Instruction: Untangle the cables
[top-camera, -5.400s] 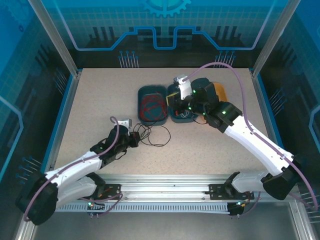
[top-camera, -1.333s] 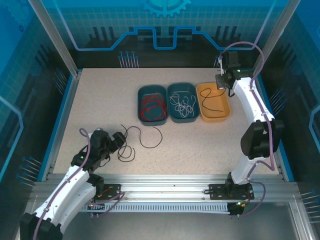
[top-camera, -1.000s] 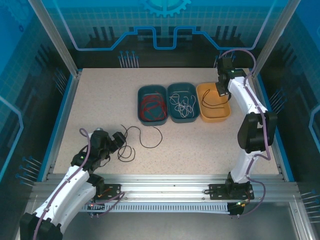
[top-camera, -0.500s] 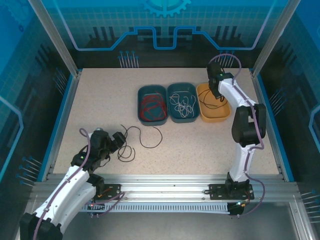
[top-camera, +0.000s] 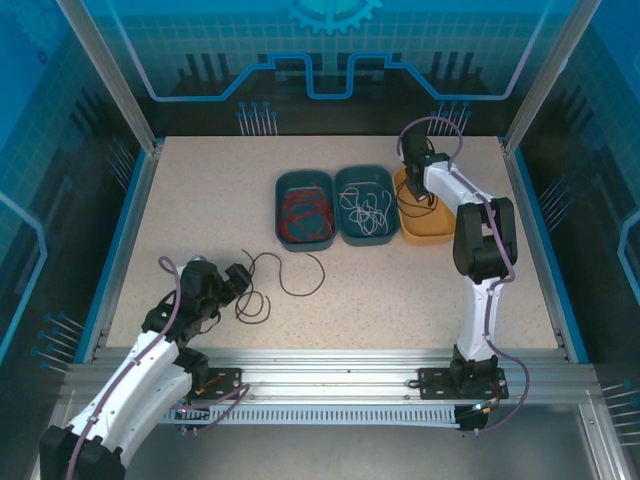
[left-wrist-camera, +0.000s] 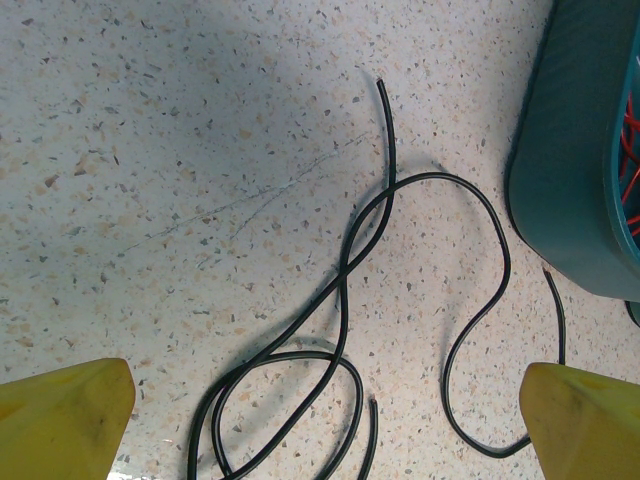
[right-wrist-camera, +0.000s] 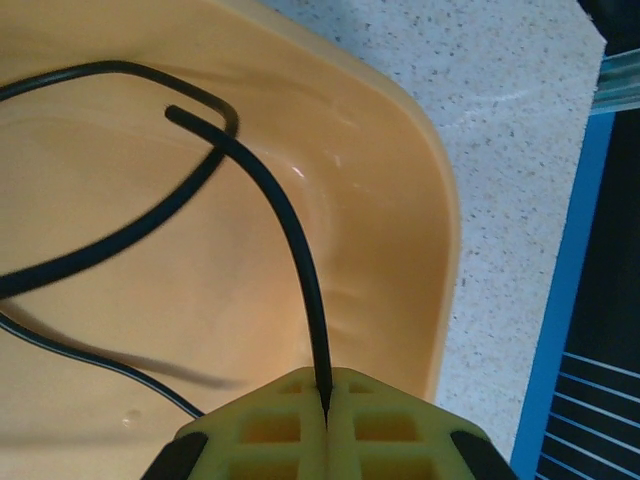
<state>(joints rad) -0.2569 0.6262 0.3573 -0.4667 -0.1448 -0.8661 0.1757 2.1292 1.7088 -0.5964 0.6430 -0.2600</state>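
The sorting is well along but not finished. The middle tray (top-camera: 364, 240) holds a heap of white cables (top-camera: 366, 210). The tray just left of it (top-camera: 280, 215) holds the red cables (top-camera: 303, 212). Both heaps look separated by colour, though the strands within each heap loop over one another.

Just right of the middle tray sits the orange tray (top-camera: 430, 238). In the right wrist view the right end effector (right-wrist-camera: 326, 388) hangs above this tray with its fingers pressed together on the end of a black cable (right-wrist-camera: 305, 270). The rest of that cable curves down into the tray, where other black strands also lie; whether these belong to the same cable cannot be told. This cable appears delivered but not let go.

What is left lies on the bench (top-camera: 200, 200), nearer the arm bases than the middle tray and to its left. There the loose black cables (left-wrist-camera: 345, 290) cross each other and curl into a loop, with three free ends showing in the left wrist view. How many cables these make cannot be told, though there seem to be at least two. The left end effector (left-wrist-camera: 325, 425) hovers just above them with its fingers spread wide, holding nothing.

Judging from this, the remaining work is to release the held cable, pull the crossed black ones apart and carry them to the orange tray.
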